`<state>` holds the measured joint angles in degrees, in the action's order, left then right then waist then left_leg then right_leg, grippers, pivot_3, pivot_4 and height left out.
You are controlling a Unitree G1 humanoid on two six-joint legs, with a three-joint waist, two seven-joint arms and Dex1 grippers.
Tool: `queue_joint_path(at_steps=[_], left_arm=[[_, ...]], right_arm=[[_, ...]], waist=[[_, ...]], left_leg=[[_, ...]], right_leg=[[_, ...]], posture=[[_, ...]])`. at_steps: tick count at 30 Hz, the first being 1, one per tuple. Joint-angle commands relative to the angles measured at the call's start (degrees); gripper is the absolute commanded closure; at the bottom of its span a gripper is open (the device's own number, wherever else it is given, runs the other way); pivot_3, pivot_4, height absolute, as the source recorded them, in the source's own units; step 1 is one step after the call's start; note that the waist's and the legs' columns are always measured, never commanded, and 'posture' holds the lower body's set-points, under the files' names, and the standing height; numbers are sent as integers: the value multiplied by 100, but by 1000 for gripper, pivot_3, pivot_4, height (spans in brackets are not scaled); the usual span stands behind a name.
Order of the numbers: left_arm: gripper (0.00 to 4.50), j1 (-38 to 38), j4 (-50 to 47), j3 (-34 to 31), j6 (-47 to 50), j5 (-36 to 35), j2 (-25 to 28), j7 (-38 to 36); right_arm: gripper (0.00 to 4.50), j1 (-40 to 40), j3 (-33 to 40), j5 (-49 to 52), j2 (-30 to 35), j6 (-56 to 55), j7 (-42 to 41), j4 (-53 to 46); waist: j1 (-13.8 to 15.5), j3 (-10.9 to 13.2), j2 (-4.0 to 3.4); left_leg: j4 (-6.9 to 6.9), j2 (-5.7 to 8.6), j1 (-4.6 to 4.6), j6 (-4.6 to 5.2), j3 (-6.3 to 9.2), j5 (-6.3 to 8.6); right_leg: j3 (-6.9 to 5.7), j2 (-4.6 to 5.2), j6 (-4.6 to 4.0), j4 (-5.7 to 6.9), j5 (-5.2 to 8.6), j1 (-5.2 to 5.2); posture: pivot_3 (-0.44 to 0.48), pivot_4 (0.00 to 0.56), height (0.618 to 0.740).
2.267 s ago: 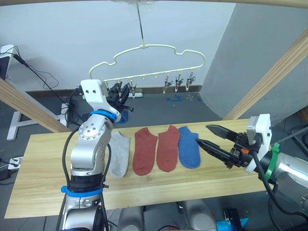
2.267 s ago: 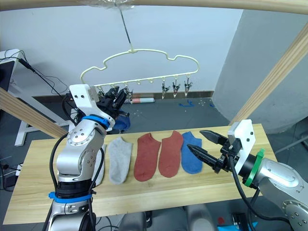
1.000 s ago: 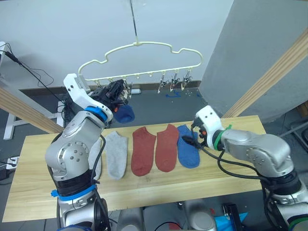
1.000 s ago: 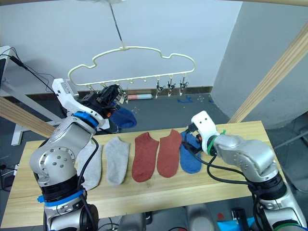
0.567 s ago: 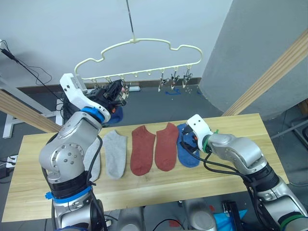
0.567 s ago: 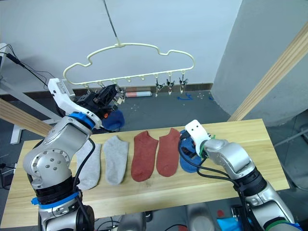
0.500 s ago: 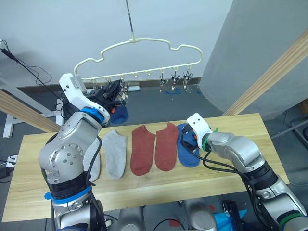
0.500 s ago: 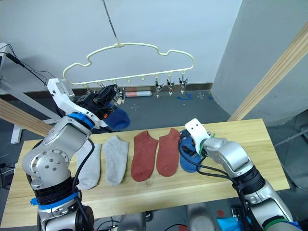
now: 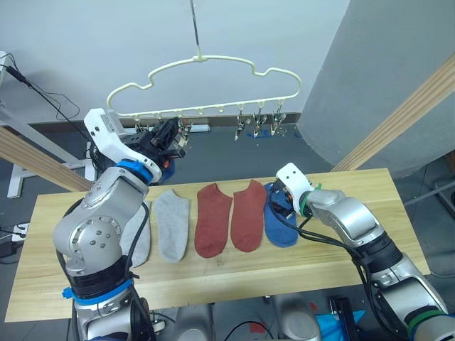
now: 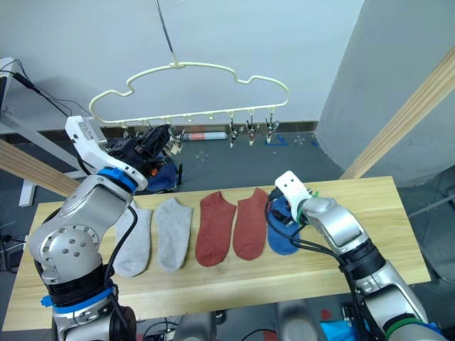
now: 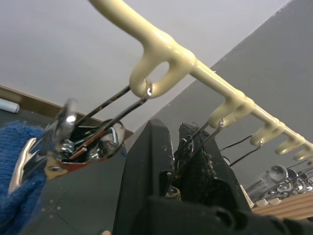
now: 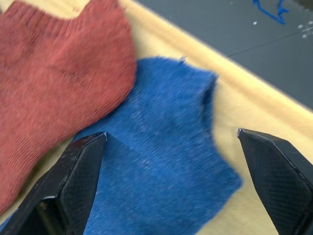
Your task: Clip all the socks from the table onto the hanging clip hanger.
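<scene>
The right claw (image 12: 166,166) is spread wide, one finger on each side of the blue sock (image 12: 161,156), low centre of the wrist frame. Lower it onto the cuff and pinch only blue cloth, sparing the rust sock (image 12: 54,73) and the surface (image 12: 254,122). The left claw (image 11: 178,169), at the clip hanger (image 9: 206,67) upper left, grips a clip (image 11: 190,147).

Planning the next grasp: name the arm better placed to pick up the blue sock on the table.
Right. The right gripper hangs open directly over the blue sock on the table, a finger on each side. The left gripper is up at the clip hanger, shut on a clip.
</scene>
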<state>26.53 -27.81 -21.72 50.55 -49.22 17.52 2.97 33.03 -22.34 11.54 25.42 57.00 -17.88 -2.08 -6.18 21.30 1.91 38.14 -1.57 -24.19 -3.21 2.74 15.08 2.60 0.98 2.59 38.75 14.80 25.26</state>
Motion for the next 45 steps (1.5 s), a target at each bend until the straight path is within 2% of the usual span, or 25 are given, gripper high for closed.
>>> queue_joint_path(at_steps=[1,13,14,17,27,34,40,45], left_arm=[[4233,-115,-168,-16,-46,-21,77,53],[4233,-118,-149,14,-82,-9,87,63],[4233,-115,-142,17,-85,-5,89,61],[4233,-120,-126,15,-89,6,106,44],[4233,-134,-134,21,-110,21,121,47],[4233,-185,-136,-70,-16,-192,191,38],[4233,-33,19,-310,234,-855,296,257],[4233,38,205,-400,329,-1202,461,428]], right_arm=[[24,-117,-29,-188,-25,-98,-138,1],[24,-305,-184,-707,-63,-147,-312,-37],[183,-314,-176,-752,-70,-155,-322,-24],[950,-319,-177,-866,-59,-216,-345,16],[4473,-305,-43,-914,-171,-126,-426,85],[4473,-367,50,-833,-29,91,-627,-276],[4473,-398,587,-47,344,548,-1406,-2045],[4473,-161,1211,739,-172,986,-1534,-2714]], waist=[[-3,0,-1],[-1,1,-1],[-1,1,-1],[-1,1,-1],[10,1,-1],[23,2,-1],[27,55,-12],[8,70,-15]], left_leg=[[0,0,1,0,0,0],[-1,0,15,-1,-1,-1],[-1,0,16,-2,-1,-1],[-1,0,19,-2,-1,-1],[-2,1,21,-6,-1,-3],[-5,2,21,-6,0,-3],[-7,1,18,-6,3,-2],[-12,-4,18,-6,5,-3]], right_leg=[[1,0,0,0,0,0],[7,-3,1,10,0,-4],[7,-3,1,10,0,-5],[6,-3,1,11,0,-8],[4,-2,1,12,0,-11],[4,-1,1,11,1,-10],[8,-1,2,10,1,-4],[6,-8,2,10,1,-1]], posture=[[-151,412,740],[-155,411,740],[-155,411,740],[-155,411,740],[-152,409,740],[-145,414,740],[-149,415,740],[-163,423,740]])
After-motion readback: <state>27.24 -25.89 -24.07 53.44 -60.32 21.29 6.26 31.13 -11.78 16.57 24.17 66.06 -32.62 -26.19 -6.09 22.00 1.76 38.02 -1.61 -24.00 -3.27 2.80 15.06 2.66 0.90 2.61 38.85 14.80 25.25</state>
